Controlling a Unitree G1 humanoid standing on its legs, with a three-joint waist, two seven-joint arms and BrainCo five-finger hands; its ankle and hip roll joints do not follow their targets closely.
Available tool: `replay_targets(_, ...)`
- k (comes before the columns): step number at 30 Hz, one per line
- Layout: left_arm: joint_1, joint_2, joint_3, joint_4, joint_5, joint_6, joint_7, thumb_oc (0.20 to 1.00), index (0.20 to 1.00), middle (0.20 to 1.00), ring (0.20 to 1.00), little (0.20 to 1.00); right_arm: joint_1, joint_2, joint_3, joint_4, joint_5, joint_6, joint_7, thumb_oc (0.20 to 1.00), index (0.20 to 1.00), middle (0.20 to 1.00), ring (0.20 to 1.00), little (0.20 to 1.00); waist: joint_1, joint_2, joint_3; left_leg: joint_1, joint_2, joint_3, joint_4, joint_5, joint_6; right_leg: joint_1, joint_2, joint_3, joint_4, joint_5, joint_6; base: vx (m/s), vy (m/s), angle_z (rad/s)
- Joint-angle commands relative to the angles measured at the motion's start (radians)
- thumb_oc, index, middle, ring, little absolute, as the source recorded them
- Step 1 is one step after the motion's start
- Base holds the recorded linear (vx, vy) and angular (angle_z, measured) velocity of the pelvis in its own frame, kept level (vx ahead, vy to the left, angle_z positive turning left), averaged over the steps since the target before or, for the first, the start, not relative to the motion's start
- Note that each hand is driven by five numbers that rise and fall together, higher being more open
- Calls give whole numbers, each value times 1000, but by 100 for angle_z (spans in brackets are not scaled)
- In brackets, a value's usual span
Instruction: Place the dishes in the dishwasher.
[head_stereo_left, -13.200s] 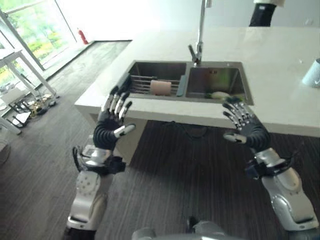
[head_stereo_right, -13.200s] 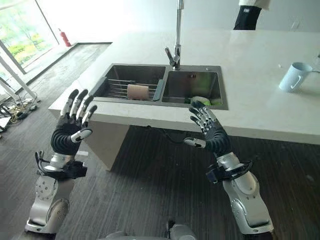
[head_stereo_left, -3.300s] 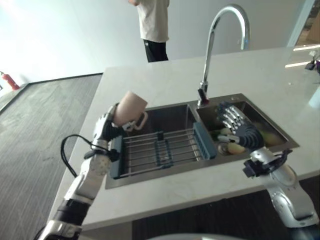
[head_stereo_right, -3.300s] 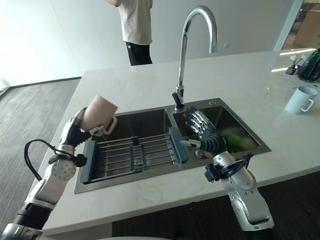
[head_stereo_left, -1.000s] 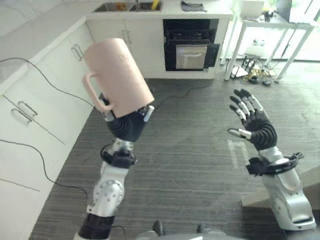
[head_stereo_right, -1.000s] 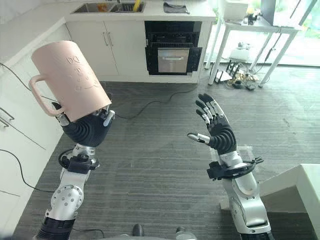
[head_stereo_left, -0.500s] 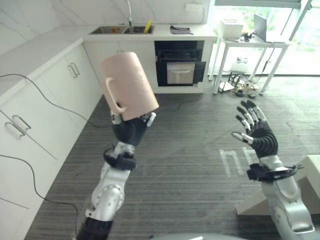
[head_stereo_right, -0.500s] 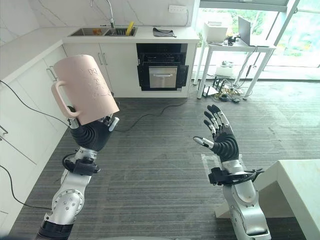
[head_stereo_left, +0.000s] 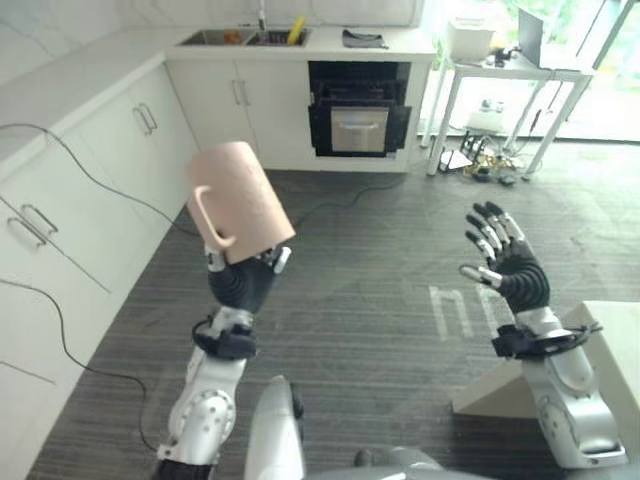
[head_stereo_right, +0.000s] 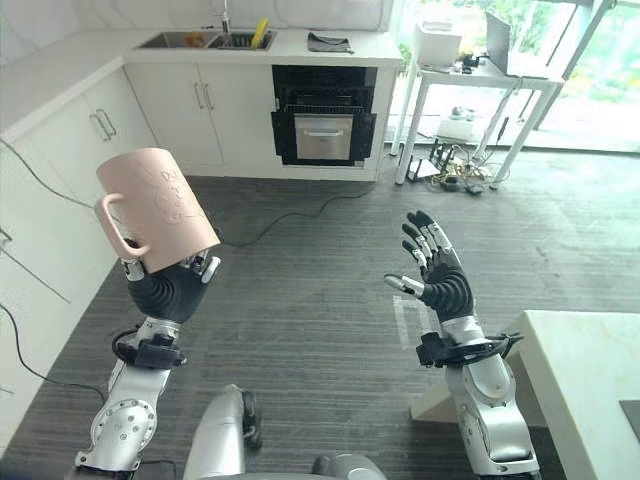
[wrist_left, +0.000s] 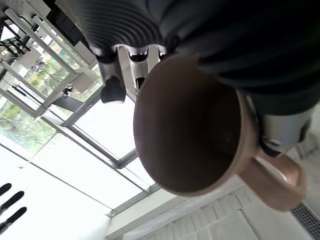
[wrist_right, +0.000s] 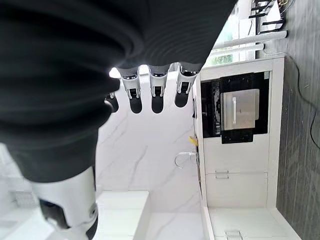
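Here, the left robot hand (head_stereo_right: 168, 288) is holding a pink mug (head_stereo_right: 160, 208) aloft at the left of the frame, its fingers curled round the lower part of the mug's body. The mug is tilting, its matte, smooth cylinder leaning toward the upper left, with the loop handle (head_stereo_right: 117, 232) sticking out on the left side. In the left wrist view the mug's round open mouth (wrist_left: 185, 130) is facing the camera, showing a darker brownish inside and a thick rounded rim.

The right robot hand (head_stereo_right: 437, 275) is hovering empty at the right of centre, palm turned inward, its silver fingers (head_stereo_right: 419, 238) spreading straight and upward, the thumb jutting left.

Below both hands the floor (head_stereo_right: 320, 300) is showing as dark grey planks with a fine streaked grain. Along the upper part of the frame white cabinets (head_stereo_right: 215, 110) with slim metal handles are running under a pale counter (head_stereo_right: 330, 46), and a black built-in appliance (head_stereo_right: 324, 125) with a glossy front is sitting at their right end. A corner of another pale, smooth counter (head_stereo_right: 590, 370) is showing at lower right.
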Motion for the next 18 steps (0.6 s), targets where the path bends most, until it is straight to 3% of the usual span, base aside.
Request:
replay_targets(1, -30, 37, -19, -81, 73, -49, -50, 200, 200, 200, 200, 200, -28, -38, -27, -74, 58, -62, 32, 1000, 1000, 1000, 1000, 1000, 28, -15, -2, 212, -7, -139, -147, 203, -67, 183, -8, 161, -75, 2, 36, 420, 253, -59)
replay_targets(4, -30, 39, -24, -69, 60, -69, -44, 200, 200, 200, 200, 200, -25, -62, -35, -58, 99, -87, 71, 1000, 1000, 1000, 1000, 1000, 28, -10, -22, 236, 1, -115, -148, 152, -64, 200, -41, 157, -61, -35, 57, 558, 435, -57)
replay_targets(5, -68, 39, -25, -63, 52, -52, -35, 200, 200, 200, 200, 200, 2, -36, -49, -79, 96, -78, 91, 1000, 1000, 1000, 1000, 1000, 29, -11, -46, 268, -11, -64, -123, 137, -47, 225, -91, 108, -1, -79, 94, 761, 602, -39)
replay_targets(6, -85, 41, -30, -70, 50, -38, -25, 200, 200, 200, 200, 200, 4, -31, -47, -87, 89, -73, 88, 1000, 1000, 1000, 1000, 1000, 33, -20, -60, 274, -24, -45, -122, 131, -35, 231, -113, 82, 13, -69, 113, 743, 597, 10)
replay_targets(8, -103, 44, -38, -83, 52, -17, -22, 200, 200, 200, 200, 200, -8, -26, -38, -100, 70, -67, 75, 1000, 1000, 1000, 1000, 1000, 37, -39, -79, 293, -56, -17, -128, 113, -5, 201, -148, 46, 92, 17, 160, 394, 361, 39)
replay_targets(10, -110, 48, -36, -98, 61, 17, -19, 200, 200, 200, 200, 200, -16, -11, -42, -114, 71, -57, 48, 1000, 1000, 1000, 1000, 1000, 47, -56, -100, 323, -115, -42, -126, 71, 41, 132, -167, 48, 284, 145, 193, 530, 408, 36)
replay_targets(11, -107, 49, -38, -97, 60, 22, -19, 200, 200, 200, 200, 200, -10, -2, -42, -114, 70, -60, 49, 1000, 1000, 1000, 1000, 1000, 51, -61, -104, 325, -131, -47, -122, 61, 51, 124, -169, 49, 319, 169, 195, 536, 382, 65)
replay_targets(12, -100, 47, -37, -99, 62, 40, -24, 200, 200, 200, 200, 200, 4, 18, -35, -121, 51, -58, 55, 1000, 1000, 1000, 1000, 1000, 61, -58, -110, 337, -156, -59, -116, 37, 74, 90, -178, 26, 450, 238, 197, 413, 333, 69)
replay_targets(13, -90, 45, -44, -108, 73, 46, -23, 200, 200, 200, 200, 200, 15, 34, -14, -132, 29, -55, 58, 1000, 1000, 1000, 1000, 1000, 62, -37, -105, 363, -155, -70, -116, 16, 87, 22, -188, 5, 593, 262, 189, 402, 342, 44)
replay_targets(14, -83, 40, -45, -111, 85, 41, -16, 200, 200, 200, 200, 200, 11, 39, 4, -132, 12, -54, 63, 1000, 1000, 1000, 1000, 1000, 55, -28, -98, 387, -152, -67, -121, 8, 89, -56, -190, 5, 648, 261, 180, 314, 235, 13)
replay_targets(15, -84, 44, -46, -110, 82, 36, -10, 200, 200, 200, 200, 200, 3, 37, 21, -122, -7, -56, 53, 1000, 1000, 1000, 1000, 1000, 49, -23, -87, 406, -152, -60, -125, 1, 91, -102, -185, -10, 637, 232, 165, 322, 89, -6)
replay_targets(16, -98, 60, -40, -106, 56, 43, -6, 200, 200, 200, 200, 200, -8, 16, 24, -115, 10, -54, 33, 1000, 1000, 1000, 1000, 1000, 46, -32, -78, 408, -164, -51, -130, 5, 86, -108, -160, -48, 502, 166, 152, 338, -4, -17)
replay_targets(18, -118, 72, -41, -88, 43, 46, -14, 200, 200, 200, 200, 200, -18, 3, 23, -101, 27, -62, 13, 1000, 1000, 1000, 1000, 1000, 33, -40, -61, 432, -172, -55, -135, -2, 80, -122, -156, -95, 359, 153, 149, 299, -121, -3)
